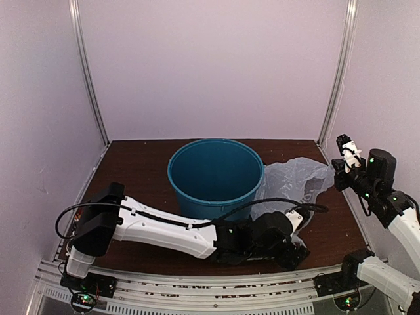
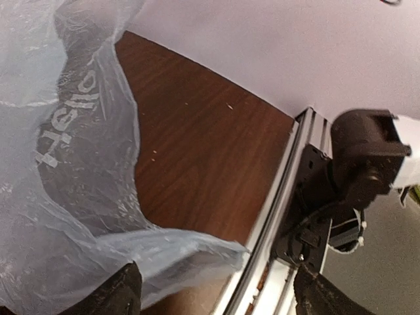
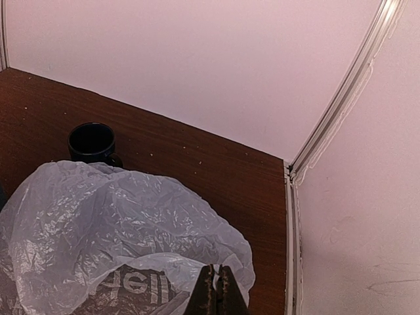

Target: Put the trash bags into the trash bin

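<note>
Round teal plastic bin, smooth, tapered, with a rolled rim. Just right of the bin hangs the crinkly, translucent blue-grey bag, lettered "hello!". The left gripper gapes over the bag's edge. Farther right of the bin, the right gripper is pinched closed.

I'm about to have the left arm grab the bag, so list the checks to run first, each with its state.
1. Left gripper open: ok, the fingers stand wide apart.
2. Bag between the left fingers: ok, a corner of it lies between them in the left wrist view.
3. Bin upright with its mouth clear: ok.
4. Bag in the bin: not ok, it hangs from the right gripper, to the right of the bin.
5. Right gripper free of the bag: not ok. It is shut on the edge of the plastic.
</note>
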Action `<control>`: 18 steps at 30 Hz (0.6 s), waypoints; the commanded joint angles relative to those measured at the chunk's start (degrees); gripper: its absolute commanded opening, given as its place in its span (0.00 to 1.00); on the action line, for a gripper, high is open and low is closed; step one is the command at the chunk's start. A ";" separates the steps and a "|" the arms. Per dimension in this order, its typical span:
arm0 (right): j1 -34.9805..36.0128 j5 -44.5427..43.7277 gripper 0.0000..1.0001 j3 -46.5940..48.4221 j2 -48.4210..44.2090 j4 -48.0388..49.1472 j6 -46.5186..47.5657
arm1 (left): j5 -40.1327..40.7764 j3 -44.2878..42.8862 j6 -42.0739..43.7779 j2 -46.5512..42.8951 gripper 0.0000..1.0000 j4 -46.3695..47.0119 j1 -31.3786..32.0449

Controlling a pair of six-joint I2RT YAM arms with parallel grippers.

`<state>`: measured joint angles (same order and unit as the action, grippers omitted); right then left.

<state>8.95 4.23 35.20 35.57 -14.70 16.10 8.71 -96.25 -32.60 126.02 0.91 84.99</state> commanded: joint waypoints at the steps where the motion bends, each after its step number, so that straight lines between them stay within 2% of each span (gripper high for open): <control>1: -0.43 0.17 0.00 -0.66 -0.84 1.43 -0.23 | -5.51 0.59 -6.24 1.95 0.81 9.32 -2.49; 7: -0.43 0.42 0.00 -0.74 -1.19 1.51 -0.02 | -9.81 -3.17 -7.85 5.55 0.68 10.71 -2.90; 10: -0.43 0.58 0.00 -0.76 -1.38 1.52 0.14 | -8.30 -1.38 -7.71 4.19 0.68 10.52 -2.39; 14: -0.34 0.74 0.00 -0.83 -1.47 1.68 0.24 | -4.68 1.47 -2.80 -0.15 0.72 6.91 -0.56; 18: -0.25 0.86 0.00 -0.75 -2.10 1.49 0.25 | -10.93 7.59 3.11 -2.23 0.71 9.52 -0.26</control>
<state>8.95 4.25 35.18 34.59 -14.66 16.25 1.85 -93.27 -35.88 127.96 7.38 84.23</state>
